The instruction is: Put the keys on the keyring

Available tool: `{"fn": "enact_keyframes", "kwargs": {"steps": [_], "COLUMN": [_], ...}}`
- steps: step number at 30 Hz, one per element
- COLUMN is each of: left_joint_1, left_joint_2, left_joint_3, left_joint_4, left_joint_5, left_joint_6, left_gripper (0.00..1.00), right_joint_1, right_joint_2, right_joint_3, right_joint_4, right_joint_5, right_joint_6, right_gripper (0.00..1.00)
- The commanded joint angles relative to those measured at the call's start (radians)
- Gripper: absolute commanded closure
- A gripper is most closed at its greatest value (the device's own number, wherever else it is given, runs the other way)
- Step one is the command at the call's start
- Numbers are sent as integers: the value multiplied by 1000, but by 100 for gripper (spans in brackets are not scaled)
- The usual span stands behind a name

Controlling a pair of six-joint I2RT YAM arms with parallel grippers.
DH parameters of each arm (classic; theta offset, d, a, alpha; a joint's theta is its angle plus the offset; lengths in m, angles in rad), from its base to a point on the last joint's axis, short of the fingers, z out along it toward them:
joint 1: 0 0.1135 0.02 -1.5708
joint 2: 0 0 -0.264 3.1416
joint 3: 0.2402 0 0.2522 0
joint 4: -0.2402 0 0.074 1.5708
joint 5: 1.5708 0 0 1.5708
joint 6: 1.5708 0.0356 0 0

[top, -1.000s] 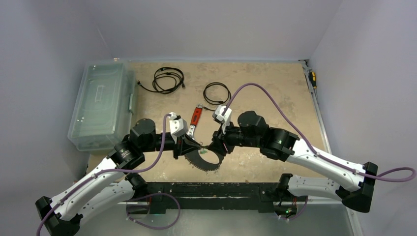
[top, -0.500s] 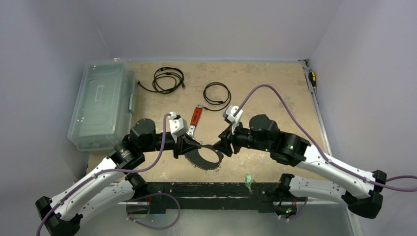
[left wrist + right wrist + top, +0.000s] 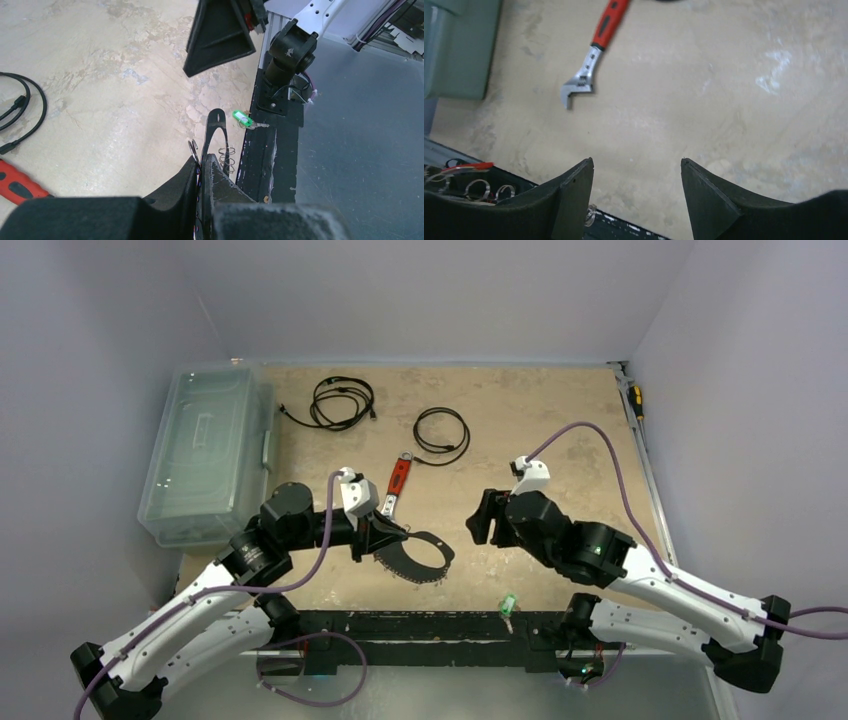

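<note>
Green-headed key point(image 3: 508, 602) lies at the near edge of the surface point(image 3: 560, 440), its length roughly toward my bases. My right tool point(image 3: 486, 518), hanging released beyond it, is nearer. My left tool point(image 3: 386, 540) is clenched on the keyring point(image 3: 412, 575).

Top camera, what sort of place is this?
Likely a robot lab test cell: plain grey walls box in a scuffed tabletop, with loose props such as a wrench and a clear plastic bin.
</note>
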Motion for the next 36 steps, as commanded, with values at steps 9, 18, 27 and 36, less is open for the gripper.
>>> {"fn": "enact_keyframes", "kwargs": {"steps": [9,18,27,36], "left_joint_1": [1,1,0,1], "left_joint_2": [-27,-32,-27,-49], "left_joint_3": [14,-15,35,8], "left_joint_4": [93,229,275,286], "left_joint_5": [-22,147,263,238], "left_joint_6": [-38,-67,-80,-4], "left_gripper": [100,100,100,100], "right_joint_1": [0,1,0,0], "right_joint_2": [-2,-176,-180,-254], "right_joint_3": [-82,-116,-82,-114], "right_joint_4": [-192,349,420,352], "right_joint_5": [-181,-412,-443,-305], "right_joint_6": [280,-168,-304,-164], "right_gripper": [46,43,37,36]}}
